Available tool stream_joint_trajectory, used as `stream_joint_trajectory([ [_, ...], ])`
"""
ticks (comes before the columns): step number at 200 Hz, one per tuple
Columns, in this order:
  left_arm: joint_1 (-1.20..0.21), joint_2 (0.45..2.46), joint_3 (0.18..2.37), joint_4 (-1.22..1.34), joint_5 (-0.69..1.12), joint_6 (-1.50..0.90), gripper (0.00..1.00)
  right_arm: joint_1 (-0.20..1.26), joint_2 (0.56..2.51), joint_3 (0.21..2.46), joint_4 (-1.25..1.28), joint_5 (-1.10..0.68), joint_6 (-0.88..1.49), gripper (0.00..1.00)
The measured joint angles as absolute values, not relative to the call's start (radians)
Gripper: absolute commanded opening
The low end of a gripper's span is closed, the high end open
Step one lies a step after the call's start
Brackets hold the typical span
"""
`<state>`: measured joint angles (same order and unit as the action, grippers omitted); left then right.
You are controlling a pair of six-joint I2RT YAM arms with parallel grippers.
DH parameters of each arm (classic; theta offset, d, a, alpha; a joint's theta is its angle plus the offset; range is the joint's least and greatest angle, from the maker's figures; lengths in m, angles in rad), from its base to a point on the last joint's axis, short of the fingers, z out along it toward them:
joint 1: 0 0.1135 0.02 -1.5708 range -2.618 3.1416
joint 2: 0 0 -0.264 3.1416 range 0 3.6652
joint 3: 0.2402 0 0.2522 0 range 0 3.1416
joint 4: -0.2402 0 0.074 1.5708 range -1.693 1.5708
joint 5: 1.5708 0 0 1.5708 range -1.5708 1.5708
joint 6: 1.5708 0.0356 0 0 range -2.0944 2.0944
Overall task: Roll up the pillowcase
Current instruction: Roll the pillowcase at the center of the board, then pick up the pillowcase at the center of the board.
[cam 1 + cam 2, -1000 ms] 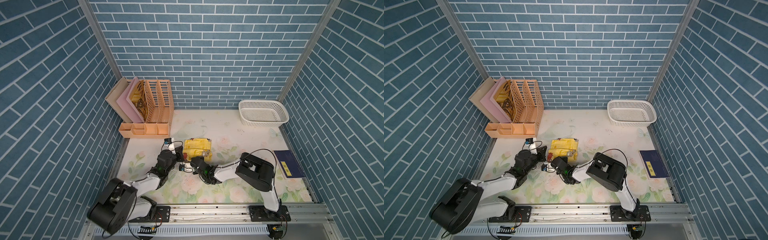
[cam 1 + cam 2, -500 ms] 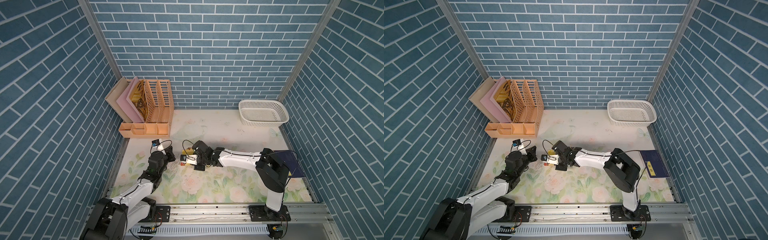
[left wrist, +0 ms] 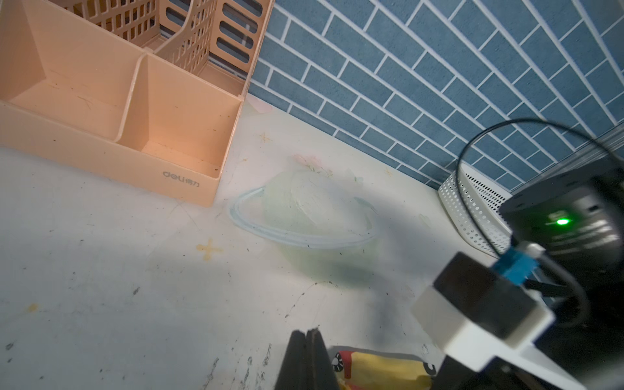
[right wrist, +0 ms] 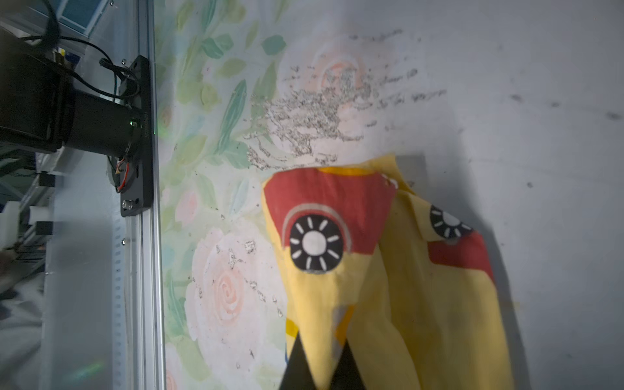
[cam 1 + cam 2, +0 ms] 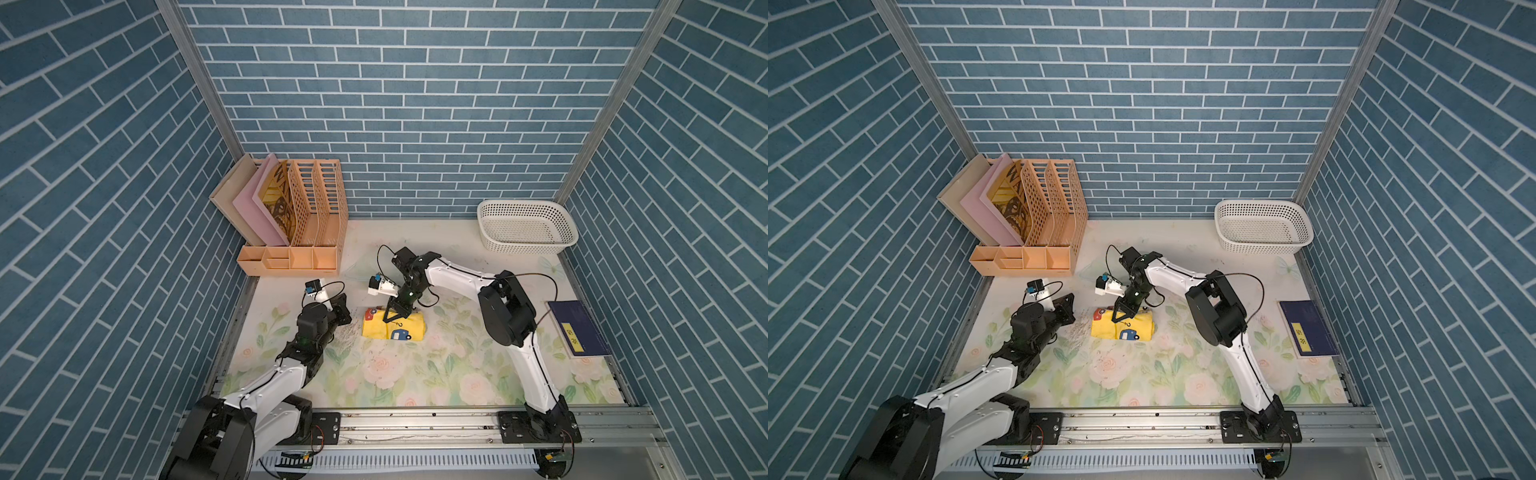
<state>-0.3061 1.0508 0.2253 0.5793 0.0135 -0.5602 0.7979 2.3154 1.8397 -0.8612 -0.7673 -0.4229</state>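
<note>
Right gripper [image 4: 322, 351] pinches the rolled pillowcase [image 5: 405, 332]; left gripper [image 3: 306, 341], jaws pressed together, sits empty at its nine o'clock

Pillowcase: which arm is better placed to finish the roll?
Right. The right gripper is shut on a fold of the pillowcase; the left gripper is shut and empty beside its end.

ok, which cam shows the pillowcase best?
A top view: the whole rolled pillowcase lies on the floral mat. Right wrist shows only one end up close, pinched by the right gripper; left wrist catches a sliver.
</note>
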Motion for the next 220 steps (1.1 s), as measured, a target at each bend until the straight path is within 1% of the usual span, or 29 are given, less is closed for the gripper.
stream_joint_trajectory([
  [14,-0.306,1.051,0.225,0.580,0.019,-0.560,0.00,0.794,2.358,1.895,-0.915,-0.810,-0.424,0.00],
  [43,-0.306,1.061,0.224,0.596,0.047,-0.560,0.00,0.785,2.442,2.057,-1.019,-0.843,-0.426,0.00],
  [48,-0.306,1.066,0.223,0.604,0.058,-0.560,0.00,0.785,2.454,2.078,-1.033,-0.845,-0.426,0.02],
  [51,-0.308,1.071,0.222,0.612,0.068,-0.559,0.00,0.784,2.462,2.092,-1.041,-0.847,-0.426,0.05],
  [60,-0.316,1.086,0.221,0.631,0.091,-0.557,0.00,0.782,2.477,2.112,-1.053,-0.852,-0.426,0.16],
  [61,-0.316,1.088,0.221,0.633,0.093,-0.557,0.00,0.782,2.478,2.112,-1.055,-0.852,-0.426,0.16],
  [64,-0.324,1.097,0.221,0.643,0.100,-0.555,0.00,0.781,2.481,2.115,-1.060,-0.853,-0.422,0.21],
  [65,-0.325,1.098,0.221,0.646,0.101,-0.554,0.00,0.781,2.481,2.116,-1.060,-0.853,-0.423,0.26],
  [66,-0.328,1.102,0.221,0.649,0.103,-0.553,0.00,0.780,2.482,2.117,-1.062,-0.853,-0.426,0.35],
  [67,-0.330,1.103,0.221,0.651,0.104,-0.553,0.00,0.780,2.483,2.117,-1.063,-0.853,-0.427,0.35],
  [70,-0.340,1.111,0.222,0.657,0.110,-0.552,0.00,0.780,2.484,2.117,-1.066,-0.854,-0.421,0.45],
  [72,-0.347,1.117,0.222,0.663,0.111,-0.549,0.00,0.779,2.486,2.117,-1.067,-0.854,-0.419,0.49],
  [77,-0.367,1.132,0.223,0.673,0.118,-0.547,0.00,0.777,2.487,2.117,-1.071,-0.853,-0.422,0.66],
  [81,-0.385,1.145,0.224,0.679,0.121,-0.544,0.00,0.776,2.487,2.117,-1.072,-0.853,-0.422,0.73],
  [87,-0.412,1.168,0.226,0.689,0.125,-0.541,0.00,0.773,2.487,2.117,-1.071,-0.851,-0.421,0.76],
  [95,-0.443,1.203,0.227,0.706,0.128,-0.540,0.00,0.770,2.487,2.117,-1.070,-0.850,-0.418,0.77],
  [108,-0.467,1.262,0.228,0.740,0.129,-0.542,0.00,0.763,2.487,2.117,-1.059,-0.843,-0.414,0.81],
  [116,-0.470,1.303,0.229,0.760,0.126,-0.546,0.00,0.758,2.486,2.113,-1.047,-0.833,-0.406,0.86],
  [125,-0.470,1.353,0.234,0.780,0.120,-0.550,0.00,0.754,2.474,2.093,-1.023,-0.817,-0.384,0.94],
  [134,-0.470,1.401,0.246,0.791,0.112,-0.553,0.00,0.751,2.449,2.058,-0.993,-0.804,-0.373,0.99],
  [148,-0.470,1.472,0.282,0.793,0.100,-0.553,0.00,0.751,2.374,1.971,-0.925,-0.730,-0.355,1.00],
  [160,-0.470,1.520,0.319,0.792,0.089,-0.552,0.00,0.751,2.262,1.844,-0.829,-0.633,-0.334,1.00],
  [175,-0.470,1.568,0.368,0.796,0.072,-0.550,0.00,0.754,2.073,1.640,-0.669,-0.506,-0.317,1.00],
  [189,-0.470,1.597,0.392,0.806,0.064,-0.550,0.00,0.765,1.857,1.411,-0.478,-0.395,-0.323,1.00],
  [200,-0.470,1.612,0.397,0.814,0.059,-0.551,0.00,0.805,1.684,1.212,-0.295,-0.287,-0.356,1.00],
  [206,-0.470,1.618,0.397,0.816,0.058,-0.552,0.00,0.851,1.598,1.099,-0.187,-0.219,-0.389,1.00],
  [220,-0.470,1.635,0.396,0.822,0.056,-0.555,0.00,0.982,1.495,0.900,0.024,-0.082,-0.462,1.00],
])
